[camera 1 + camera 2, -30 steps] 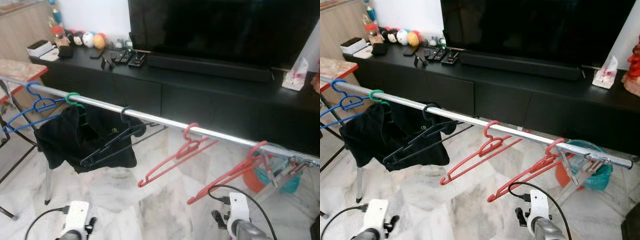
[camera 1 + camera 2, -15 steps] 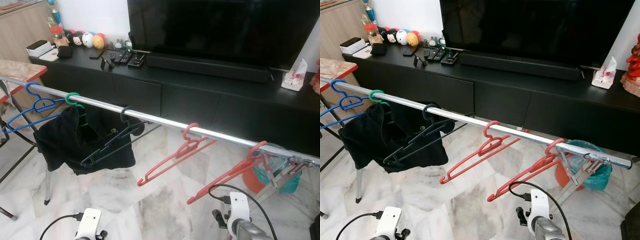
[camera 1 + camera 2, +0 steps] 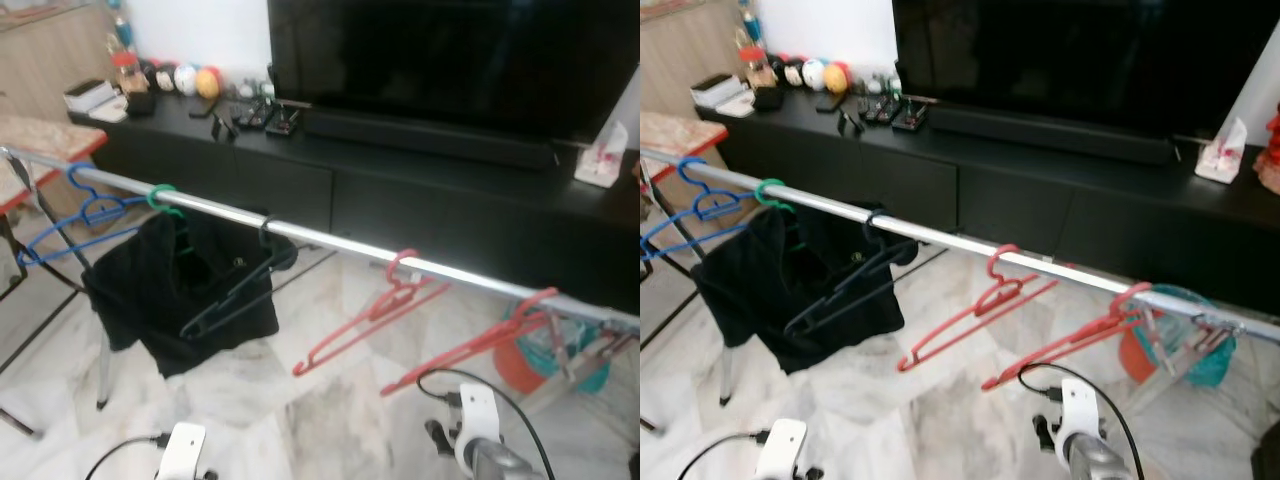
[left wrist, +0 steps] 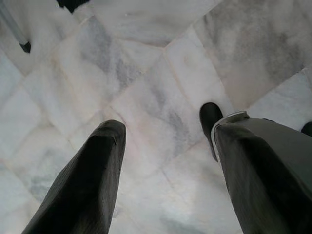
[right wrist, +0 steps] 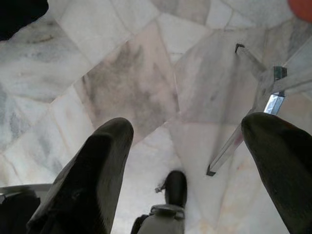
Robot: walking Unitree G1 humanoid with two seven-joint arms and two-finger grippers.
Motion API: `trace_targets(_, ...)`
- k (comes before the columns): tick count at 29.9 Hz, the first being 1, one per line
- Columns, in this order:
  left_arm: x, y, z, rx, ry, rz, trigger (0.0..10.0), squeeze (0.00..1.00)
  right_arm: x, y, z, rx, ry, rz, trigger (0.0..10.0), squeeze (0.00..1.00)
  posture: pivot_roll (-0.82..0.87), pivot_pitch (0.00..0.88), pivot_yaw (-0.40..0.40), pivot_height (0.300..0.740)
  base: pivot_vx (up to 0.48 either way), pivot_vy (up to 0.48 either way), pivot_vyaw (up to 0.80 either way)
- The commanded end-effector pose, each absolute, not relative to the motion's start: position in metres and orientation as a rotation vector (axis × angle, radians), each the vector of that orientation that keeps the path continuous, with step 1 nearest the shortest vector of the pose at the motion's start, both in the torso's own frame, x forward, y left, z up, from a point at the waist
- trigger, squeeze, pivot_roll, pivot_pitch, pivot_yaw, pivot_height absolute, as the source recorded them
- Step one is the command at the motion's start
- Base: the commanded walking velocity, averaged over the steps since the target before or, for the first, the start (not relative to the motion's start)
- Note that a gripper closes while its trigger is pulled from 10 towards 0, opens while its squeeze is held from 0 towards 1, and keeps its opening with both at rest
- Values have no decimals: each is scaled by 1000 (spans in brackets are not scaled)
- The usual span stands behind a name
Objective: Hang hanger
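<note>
1. Left gripper [image 4: 165,161] is hanging low over the marble floor [image 4: 146,73], fingers spread apart, holding nothing.
2. Right gripper [image 5: 190,161] is doing likewise, fingers wide and empty.
3. Five hangers are sitting hooked on the silver rail [image 3: 330,240]: blue hanger [image 3: 70,215], green hanger [image 3: 160,197] carrying a black garment [image 3: 150,290], black hanger [image 3: 235,295], two red hangers [image 3: 375,315].
4. Beyond, a black TV console [image 3: 400,190] is standing.

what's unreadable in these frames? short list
- Blue hanger: its left end runs off the right eye view's left edge.
- Green hanger: its body is buried in the black garment; just the hook shows.
- Rail: right end is soft with motion blur, so the joint with the rack frame is unclear.
- Small items on the TV console: too small and blurred to identify.
</note>
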State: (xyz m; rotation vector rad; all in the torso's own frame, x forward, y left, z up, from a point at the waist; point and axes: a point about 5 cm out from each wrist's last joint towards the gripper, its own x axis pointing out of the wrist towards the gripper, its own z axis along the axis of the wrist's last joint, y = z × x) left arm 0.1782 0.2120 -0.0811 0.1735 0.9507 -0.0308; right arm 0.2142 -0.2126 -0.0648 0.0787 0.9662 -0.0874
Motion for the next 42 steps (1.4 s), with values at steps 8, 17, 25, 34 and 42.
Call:
trace_targets(8,176,212,-82,186,963,-39,10000,0,215,-212,-65,77,958,-93,10000,0,-53,0,23,740,0,447,0)
trace_targets(17,175,209,-83,191,961,-49,10000,0,215,-211,-65,83,973,-92,10000,0,-53,0,26,740,0,107,-213)
trace_targets(25,176,206,-84,203,965,-62,10000,0,215,-211,-65,71,973,-94,10000,0,-54,0,28,740,0,0,-391)
trace_targets(34,177,207,-83,196,958,-73,10000,0,216,-212,-64,66,971,-101,10000,0,-54,0,28,740,0,0,0)
trace_targets(42,176,207,-83,195,959,-77,10000,0,217,-211,-64,68,965,-108,10000,0,-58,0,35,740,-185,0,0)
